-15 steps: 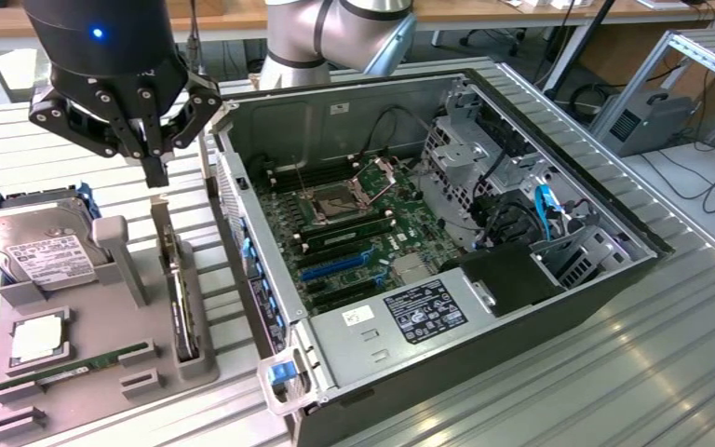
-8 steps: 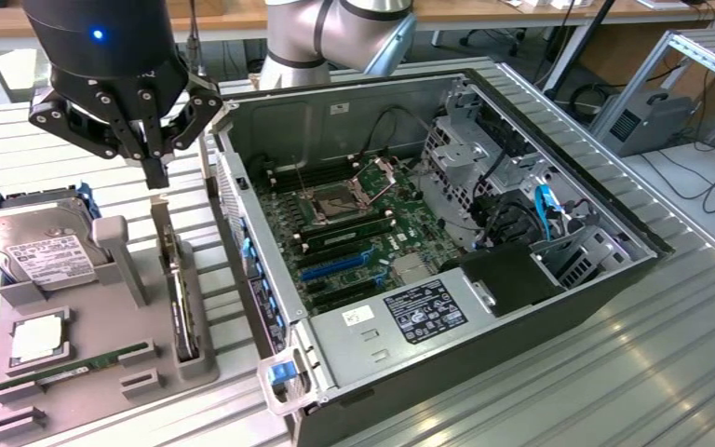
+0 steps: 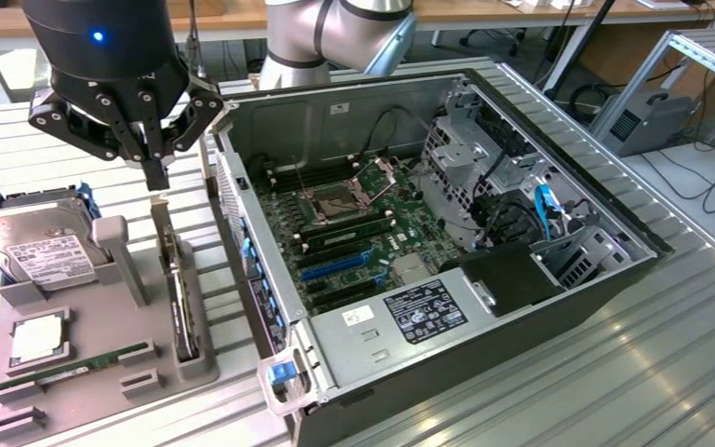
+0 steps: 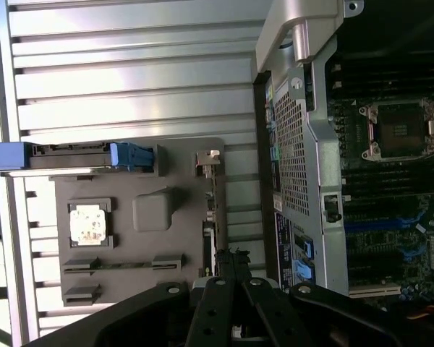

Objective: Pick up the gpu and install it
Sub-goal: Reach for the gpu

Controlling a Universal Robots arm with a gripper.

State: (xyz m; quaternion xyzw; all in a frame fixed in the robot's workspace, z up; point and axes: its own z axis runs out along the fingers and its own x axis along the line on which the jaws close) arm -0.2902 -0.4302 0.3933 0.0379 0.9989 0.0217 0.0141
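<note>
- I see the gripper (image 3: 156, 182) hanging at 10 o'clock in the exterior view. Its fingers are pressed together with nothing between them.
- The gpu (image 3: 182, 303) has not been lifted. It stands on edge in a slot of the grey fixture tray (image 3: 107, 326), at 8 o'clock in the exterior view and just beside the computer case (image 3: 581, 298).
- I judge the on-edge storage to be deliberate: it leaves the card's top edge exposed to a pinch from above.
- In the wrist view the gripper (image 4: 228, 260) lines up with the long edge of the gpu (image 4: 210, 231), clear of it and not touching. I read this as an approach position.
- The tray also holds a hard drive (image 3: 34, 251) propped on edge, a CPU (image 3: 37, 340) lying flat and a RAM stick (image 3: 72, 366) in its groove. Each has its own seat, so parts do not shift.
- The case lies on its side with the panel off, which turns the motherboard (image 3: 357, 223) upward. Its blue expansion slots (image 3: 332, 268) at 6 o'clock of the CPU socket are empty.
</note>
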